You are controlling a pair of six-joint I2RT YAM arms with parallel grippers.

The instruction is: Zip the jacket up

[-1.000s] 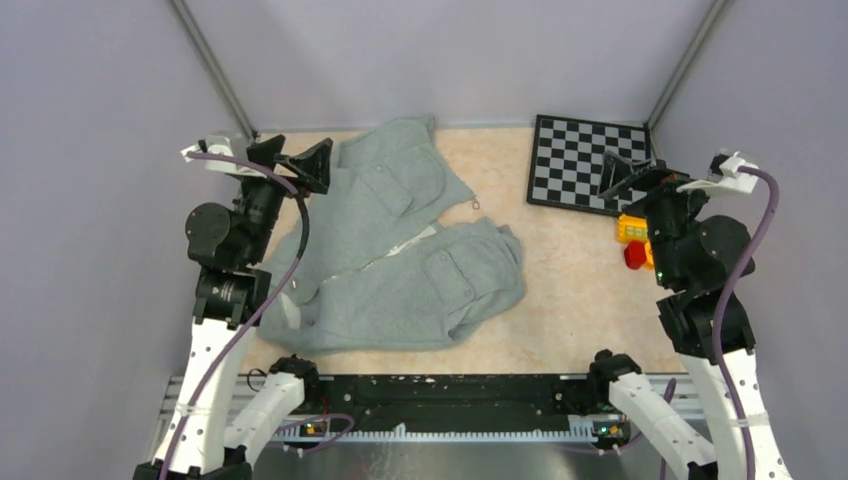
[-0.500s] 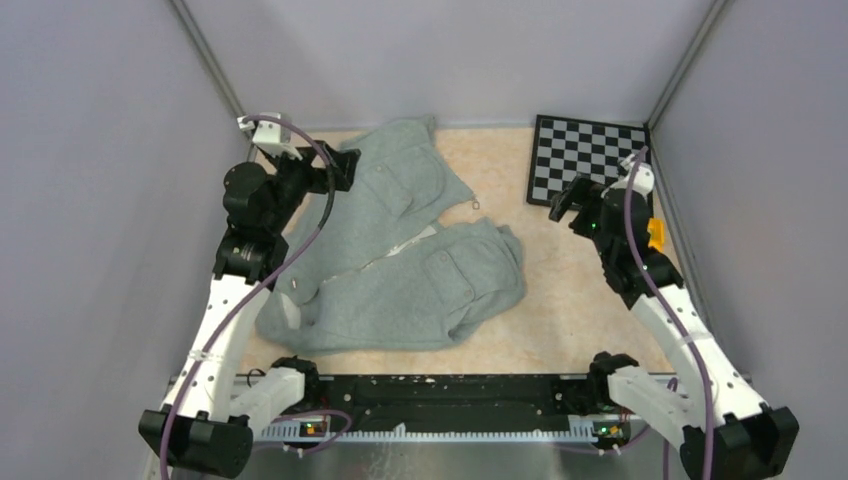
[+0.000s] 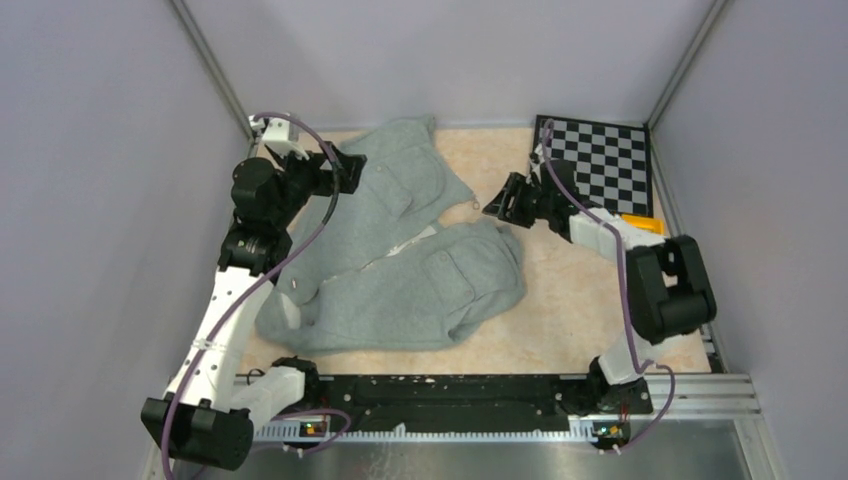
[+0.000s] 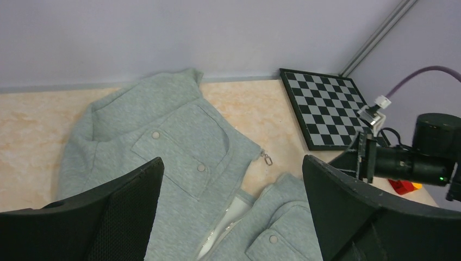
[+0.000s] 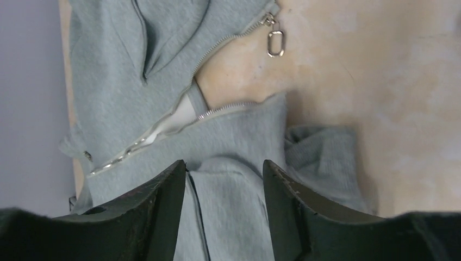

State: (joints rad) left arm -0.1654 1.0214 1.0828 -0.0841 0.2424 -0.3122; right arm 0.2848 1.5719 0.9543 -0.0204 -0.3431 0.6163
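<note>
The light-grey fleece jacket (image 3: 400, 255) lies unzipped across the left and middle of the table, with its front halves spread apart. Its metal zipper pull (image 3: 475, 207) rests on bare table at the jacket's right edge. It also shows in the left wrist view (image 4: 267, 159) and the right wrist view (image 5: 274, 41). My left gripper (image 3: 345, 165) is open and empty above the jacket's far-left part (image 4: 163, 141). My right gripper (image 3: 497, 207) is open and empty just right of the pull. It hovers over the jacket's near half (image 5: 234, 163) with the zipper teeth (image 5: 163, 128) in sight.
A black-and-white checkerboard (image 3: 595, 160) lies at the back right. A yellow block (image 3: 640, 222) sits behind my right arm, and a red one (image 4: 402, 186) shows beside it. Grey walls close in the table on three sides.
My right arm has swung left from the checkerboard side to the jacket's zipper pull. My left gripper has shifted slightly right over the jacket's far-left part.
</note>
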